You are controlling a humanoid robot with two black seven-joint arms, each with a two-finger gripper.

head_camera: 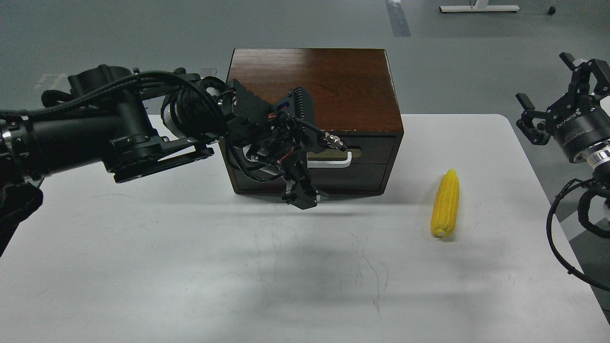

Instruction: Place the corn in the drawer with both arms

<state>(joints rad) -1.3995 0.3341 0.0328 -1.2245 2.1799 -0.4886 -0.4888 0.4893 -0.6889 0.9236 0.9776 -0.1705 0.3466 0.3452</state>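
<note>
The corn (445, 204) lies on the white table to the right of the box, pointed end away from me. The dark brown wooden box (314, 81) stands at the table's back middle. Its drawer (369, 153) is shut flush, and the white bar handle (339, 162) shows partly. My left gripper (299, 150) hangs right in front of the drawer's left half. Its fingers are spread, one ribbed finger (301, 105) up and one (301, 193) down, and they cover the handle's left end. I cannot tell whether it touches the handle. My right gripper (548, 90) is open and empty, raised off the table's right edge, well apart from the corn.
The table (190, 267) has its right edge just beyond the corn. The right arm's cables (560, 228) hang beside that edge. A grey floor lies behind the box, with a white stand base (479, 8) far back.
</note>
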